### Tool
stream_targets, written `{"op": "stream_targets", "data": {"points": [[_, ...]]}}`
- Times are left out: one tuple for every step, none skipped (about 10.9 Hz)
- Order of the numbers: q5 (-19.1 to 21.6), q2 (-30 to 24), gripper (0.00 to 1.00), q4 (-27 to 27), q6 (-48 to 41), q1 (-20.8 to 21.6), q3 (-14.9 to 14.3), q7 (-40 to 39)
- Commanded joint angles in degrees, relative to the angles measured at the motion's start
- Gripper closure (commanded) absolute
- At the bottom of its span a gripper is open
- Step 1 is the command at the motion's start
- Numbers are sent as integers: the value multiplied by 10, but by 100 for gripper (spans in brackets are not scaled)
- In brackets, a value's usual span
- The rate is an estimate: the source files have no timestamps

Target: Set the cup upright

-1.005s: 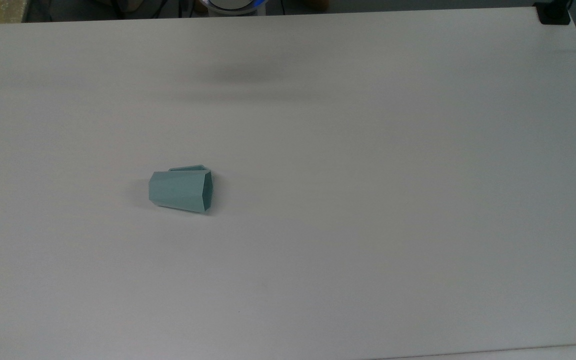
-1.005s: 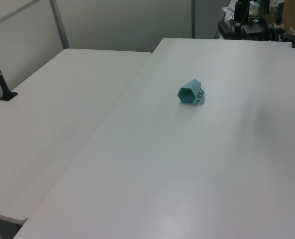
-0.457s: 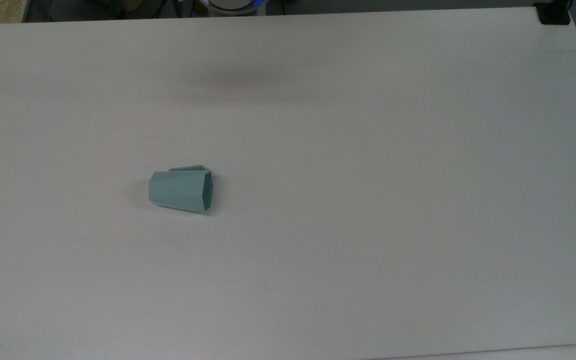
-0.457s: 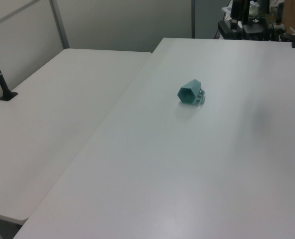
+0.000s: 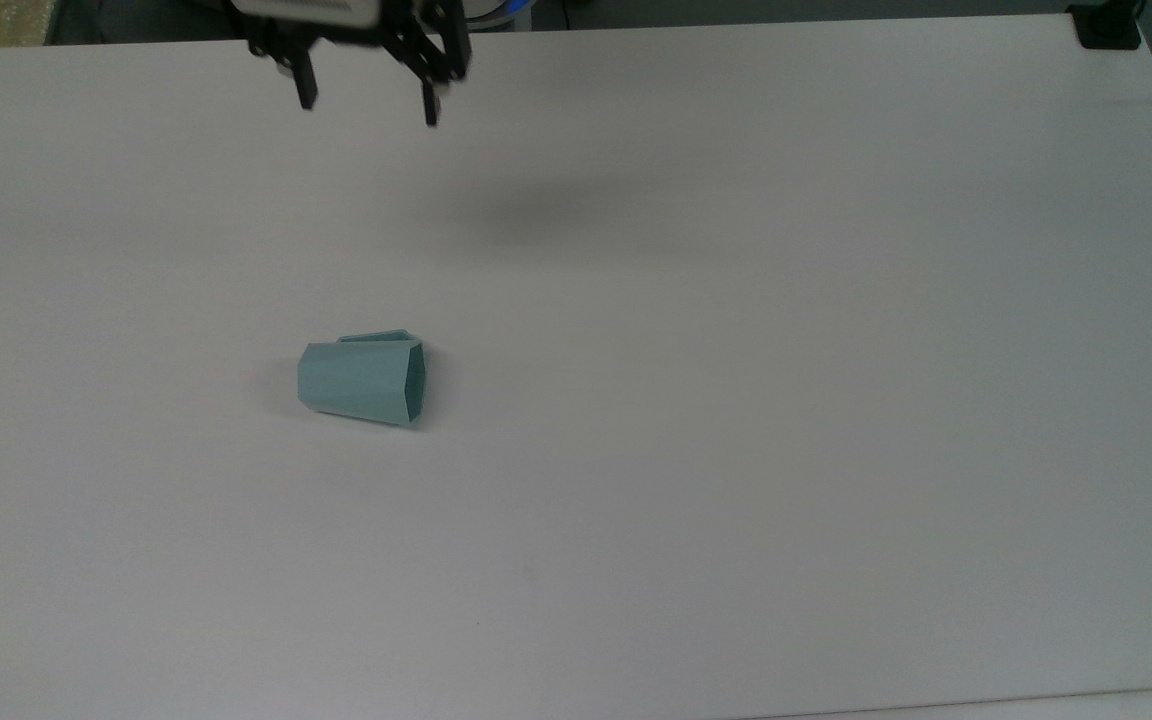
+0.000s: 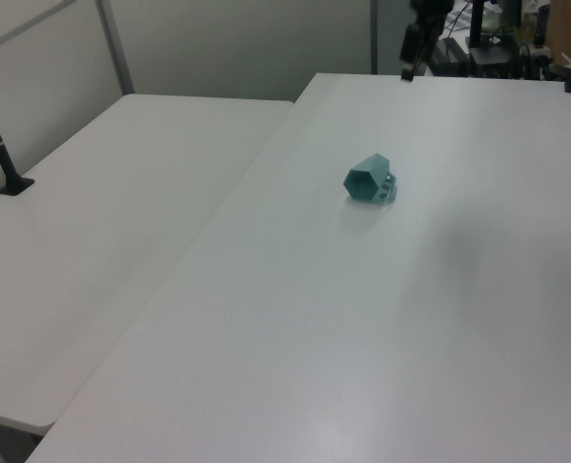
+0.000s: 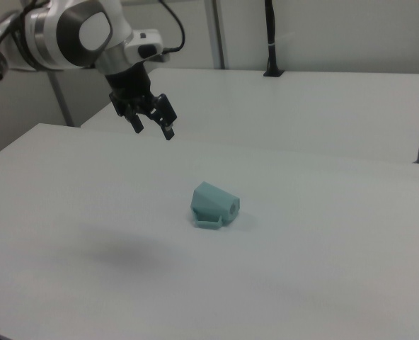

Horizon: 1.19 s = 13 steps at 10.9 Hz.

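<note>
Since half a second ago my gripper (image 5: 368, 106) has come into the top view at its upper edge, fingers spread wide apart with nothing between them, hanging in the air well apart from the cup (image 5: 363, 382). On my screens the cup hasn't budged: it lies on its side on the white table (image 5: 736, 400), mouth toward the top view's right, handle against the tabletop.

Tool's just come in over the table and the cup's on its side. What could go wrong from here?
1. The small pale teal faceted cup lies on its side on the smooth white table; a nudge from the open tool could roll or slide it.
2. Its flat handle rests against the table, so closing there may slip.
3. Its tapered walls may squeeze out of the grip.
</note>
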Motion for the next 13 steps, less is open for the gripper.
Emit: {"op": "stream_targets", "data": {"points": [[-137, 106, 0, 72, 1, 88, -10, 116], [-199, 123, 0, 73, 1, 106, -10, 146], [-259, 142, 0, 76, 1, 124, -10, 178], [-322, 164, 0, 82, -2, 140, -10, 200], [-393, 184, 0, 81, -9, 158, -9, 206], [-447, 202, 0, 82, -23, 169, -9, 213], [-477, 219, 0, 90, -32, 176, -10, 216], [-499, 238, 0, 96, -40, 181, -11, 216], [-523, 258, 0, 97, -51, 183, -10, 217], [-543, 274, 0, 97, -53, 188, -10, 227], [-559, 286, 0, 97, -55, 189, -10, 239], [-570, 296, 0, 96, -64, 189, -10, 251], [-574, 306, 0, 96, -76, 189, -10, 261]]}}
